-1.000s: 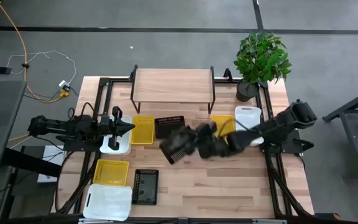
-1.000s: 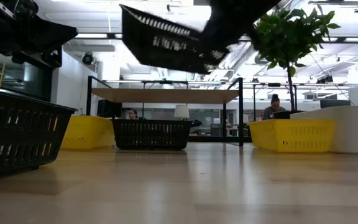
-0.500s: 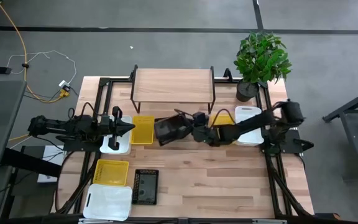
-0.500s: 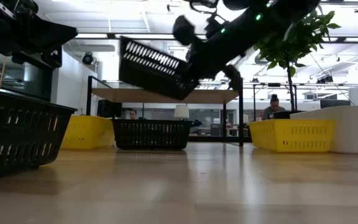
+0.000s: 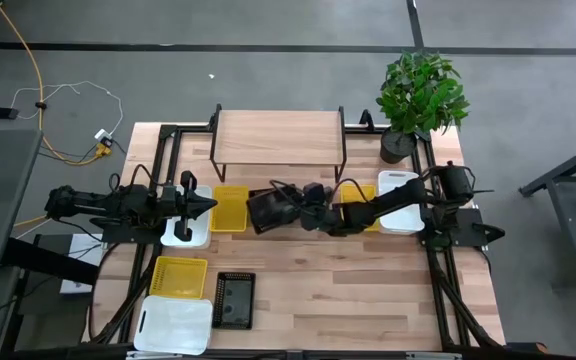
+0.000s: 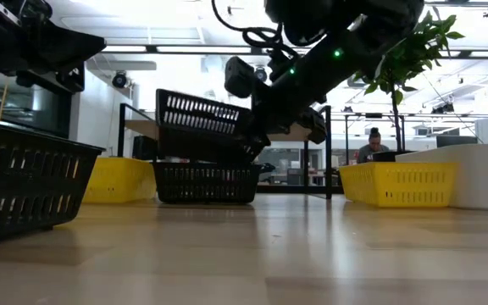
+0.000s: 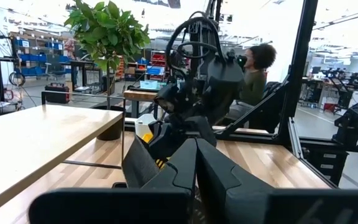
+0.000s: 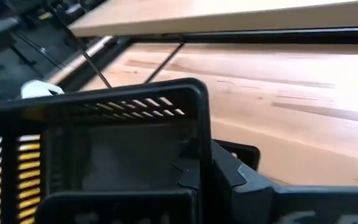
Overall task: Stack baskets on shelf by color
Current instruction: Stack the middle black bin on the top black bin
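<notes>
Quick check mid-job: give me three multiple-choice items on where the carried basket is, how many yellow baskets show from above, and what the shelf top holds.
1. Where is the black basket that the right claw holds?
A. on the shelf top
B. above another black basket in front of the shelf
C. beside the plant

2. How many yellow baskets show from above?
A. one
B. three
C. five

3. What is on the shelf top?
A. nothing
B. a white basket
C. a stack of yellow baskets

Answers: 1 B, the low view shows it tilted over the black basket on the table. 2 B, one by the left claw, one near the front edge, one partly hidden under the right arm. 3 A, the overhead view shows bare wood.
</notes>
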You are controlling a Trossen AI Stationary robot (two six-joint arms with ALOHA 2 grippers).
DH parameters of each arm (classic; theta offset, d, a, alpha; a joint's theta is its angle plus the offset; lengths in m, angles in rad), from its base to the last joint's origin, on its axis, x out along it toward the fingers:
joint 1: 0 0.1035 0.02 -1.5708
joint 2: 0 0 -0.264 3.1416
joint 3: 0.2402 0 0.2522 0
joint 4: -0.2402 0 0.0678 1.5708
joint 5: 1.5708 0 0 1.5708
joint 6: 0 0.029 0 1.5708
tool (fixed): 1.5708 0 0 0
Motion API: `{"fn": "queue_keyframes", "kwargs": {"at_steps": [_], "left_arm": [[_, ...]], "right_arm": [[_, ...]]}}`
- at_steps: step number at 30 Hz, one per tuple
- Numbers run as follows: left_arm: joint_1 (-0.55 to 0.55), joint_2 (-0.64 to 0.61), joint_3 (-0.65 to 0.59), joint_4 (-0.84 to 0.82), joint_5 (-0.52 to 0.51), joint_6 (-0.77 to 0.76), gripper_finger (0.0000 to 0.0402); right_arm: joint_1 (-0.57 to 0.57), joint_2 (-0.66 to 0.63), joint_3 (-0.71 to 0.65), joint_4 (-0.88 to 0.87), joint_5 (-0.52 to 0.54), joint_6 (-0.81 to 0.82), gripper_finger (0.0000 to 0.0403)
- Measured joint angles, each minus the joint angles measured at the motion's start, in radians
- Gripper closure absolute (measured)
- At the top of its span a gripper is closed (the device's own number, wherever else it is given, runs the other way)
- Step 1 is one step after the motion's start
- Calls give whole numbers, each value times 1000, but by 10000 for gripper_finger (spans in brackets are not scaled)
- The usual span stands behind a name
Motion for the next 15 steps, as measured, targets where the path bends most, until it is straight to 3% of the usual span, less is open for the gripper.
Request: {"fn": "queue_keyframes", "kwargs": {"at_steps": [15], "left_arm": [[0,0,0,0,0,0,402]], "right_arm": [[0,0,0,-119,19,-5,403]]}}
